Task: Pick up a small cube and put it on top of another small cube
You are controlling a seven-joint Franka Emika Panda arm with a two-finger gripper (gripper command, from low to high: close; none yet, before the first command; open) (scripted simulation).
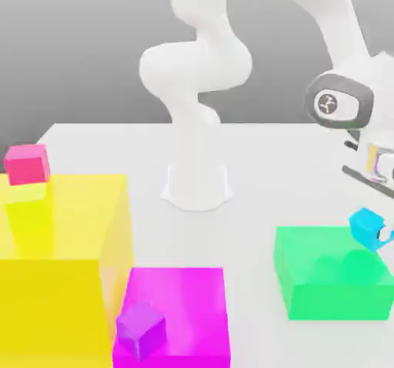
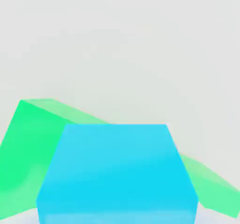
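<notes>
The small cyan cube [image 1: 365, 223] hangs tilted just over the top far corner of the big green block [image 1: 331, 286], at the exterior view's right. My gripper [image 1: 375, 234] reaches down from the white hand and is shut on it. In the hand view the cyan cube [image 2: 117, 171] sits close up, with the green block [image 2: 26, 148] behind it. The small pink-red cube [image 1: 27, 164] rests on the far corner of the big yellow block [image 1: 61, 266], at the exterior view's left, well away from my gripper.
A small purple cube [image 1: 140, 329] sits on the big magenta block [image 1: 185, 305] at the front middle. The arm's white base [image 1: 196, 183] stands at the middle of the white table [image 1: 254, 166]. Bare table lies between the blocks.
</notes>
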